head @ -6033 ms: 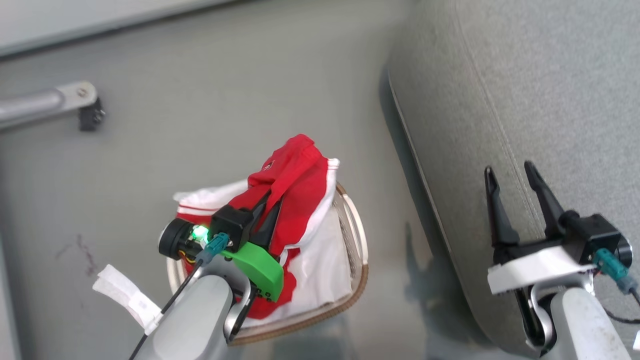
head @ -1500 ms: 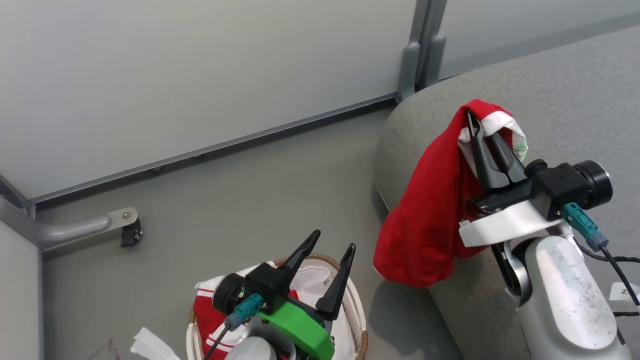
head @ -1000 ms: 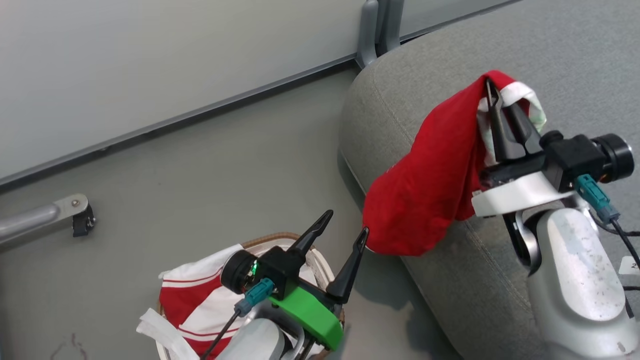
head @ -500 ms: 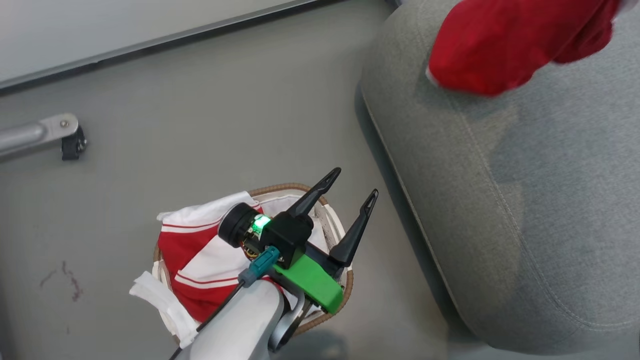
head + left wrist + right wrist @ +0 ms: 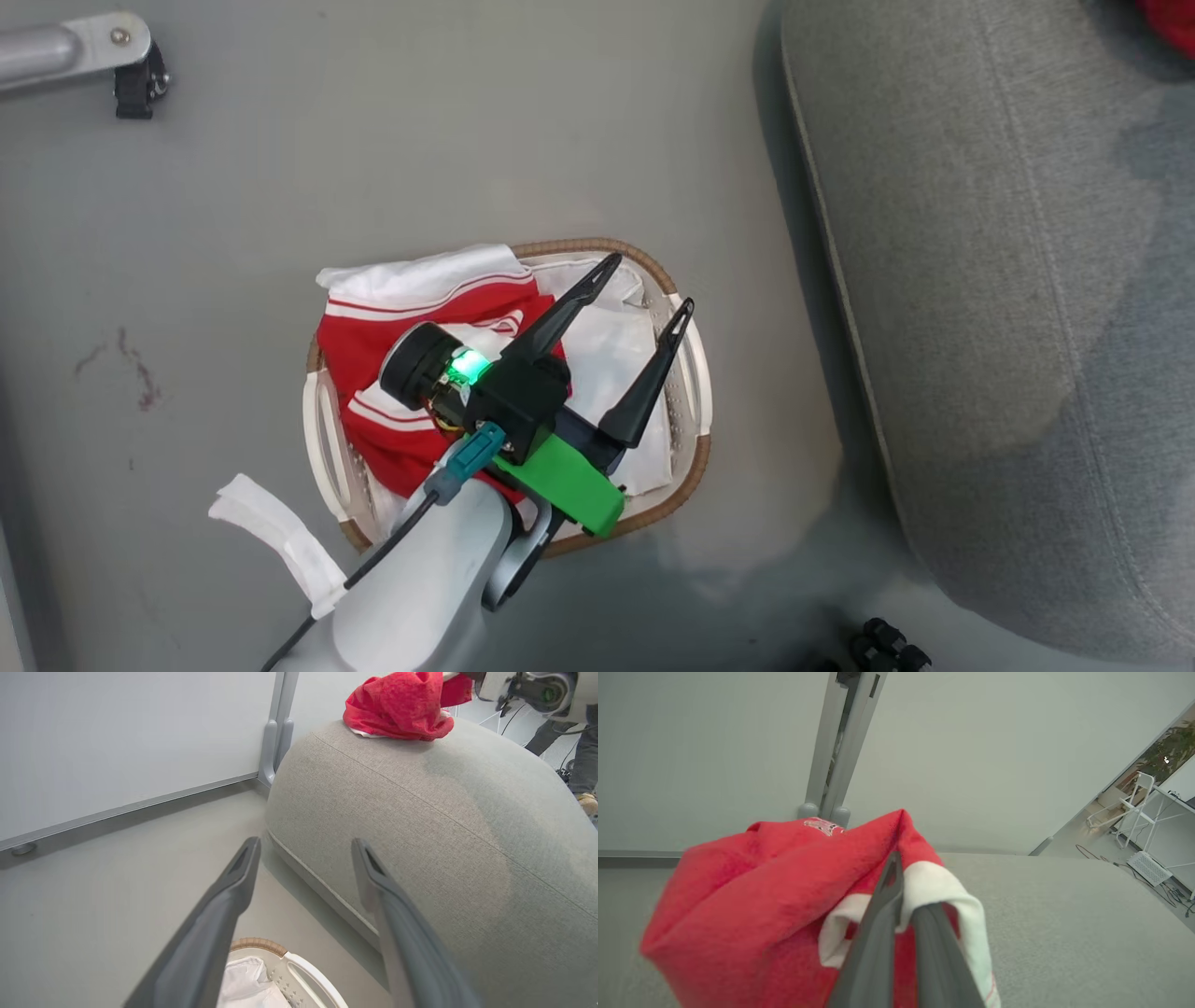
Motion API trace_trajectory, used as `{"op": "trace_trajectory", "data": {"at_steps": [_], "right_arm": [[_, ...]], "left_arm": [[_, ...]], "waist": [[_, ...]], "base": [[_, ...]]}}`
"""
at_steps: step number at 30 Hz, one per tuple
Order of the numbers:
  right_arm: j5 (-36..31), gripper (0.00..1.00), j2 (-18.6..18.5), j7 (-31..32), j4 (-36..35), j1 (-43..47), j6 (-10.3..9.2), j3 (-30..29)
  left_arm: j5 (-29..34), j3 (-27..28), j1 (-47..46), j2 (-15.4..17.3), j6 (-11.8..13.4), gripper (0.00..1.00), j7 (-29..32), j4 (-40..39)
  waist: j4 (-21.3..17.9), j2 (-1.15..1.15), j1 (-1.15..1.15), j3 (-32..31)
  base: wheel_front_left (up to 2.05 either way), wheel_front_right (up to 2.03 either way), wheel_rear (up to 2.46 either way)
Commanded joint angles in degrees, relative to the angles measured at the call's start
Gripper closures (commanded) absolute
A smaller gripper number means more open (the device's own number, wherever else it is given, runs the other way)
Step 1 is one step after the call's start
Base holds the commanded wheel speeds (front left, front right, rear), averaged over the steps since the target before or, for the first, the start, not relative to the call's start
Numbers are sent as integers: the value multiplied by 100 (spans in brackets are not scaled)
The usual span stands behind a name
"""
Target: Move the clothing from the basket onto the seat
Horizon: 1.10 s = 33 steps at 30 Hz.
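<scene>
A red garment with white striped trim (image 5: 373, 345) lies in the left half of the white basket (image 5: 695, 401), beside the white liner (image 5: 616, 350). Just above the basket, my left gripper (image 5: 651, 284) hangs open and empty; its fingers (image 5: 224, 905) point toward the grey seat (image 5: 444, 826). A second red garment (image 5: 397, 704) rests bunched on top of the seat, with my right gripper (image 5: 903, 882) shut on its red-and-white folds (image 5: 761, 891). A corner of that garment (image 5: 1172, 19) shows at the head view's top right, above the seat (image 5: 980, 280).
The basket stands on grey floor close to the seat's left edge. A metal bracket (image 5: 84, 42) juts in at the top left. A grey partition post (image 5: 275, 723) stands behind the seat. A white chair and desk (image 5: 1148, 807) stand far off.
The head camera has tilted down onto the basket. My right gripper carried the red garment up over the seat and almost out of the head view. The left gripper stays open above the basket.
</scene>
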Motion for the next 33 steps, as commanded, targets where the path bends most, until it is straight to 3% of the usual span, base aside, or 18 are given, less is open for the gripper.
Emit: {"op": "trace_trajectory", "data": {"at_steps": [1,6,8,9,10,11,25,33], "right_arm": [[-63,100,36,-14,138,108,-8,-63],[-172,99,234,-14,347,403,-8,-221],[-200,91,287,-14,290,528,-8,-252],[-201,62,300,-14,232,581,-8,-274],[-182,13,347,-14,147,657,-8,-281],[-150,0,395,-14,85,726,-8,-288],[303,0,691,-14,-879,2314,-8,-23],[362,0,632,-14,-1081,2899,-8,266]], "left_arm": [[47,43,-52,2,-13,0,1,-25],[83,92,73,-10,-13,0,2,-16],[90,109,118,-17,-13,0,1,9],[88,121,139,-18,-13,0,2,20],[80,131,164,-14,-13,0,1,26],[70,139,182,-8,-13,0,2,34],[-175,528,657,-55,-13,0,1,-1],[-264,935,1151,-137,-13,0,2,10]], "waist": [[219,-1,-1,293],[177,-1,-1,283],[144,-1,-1,240],[124,-1,-1,211],[101,-1,-1,174],[84,-1,-1,141],[-116,-1,-1,-864],[-54,-1,-1,-1715]], "base": [[0,0,0],[0,0,0],[0,0,0],[0,0,0],[0,0,0],[0,0,0],[0,0,0],[0,0,0]]}}
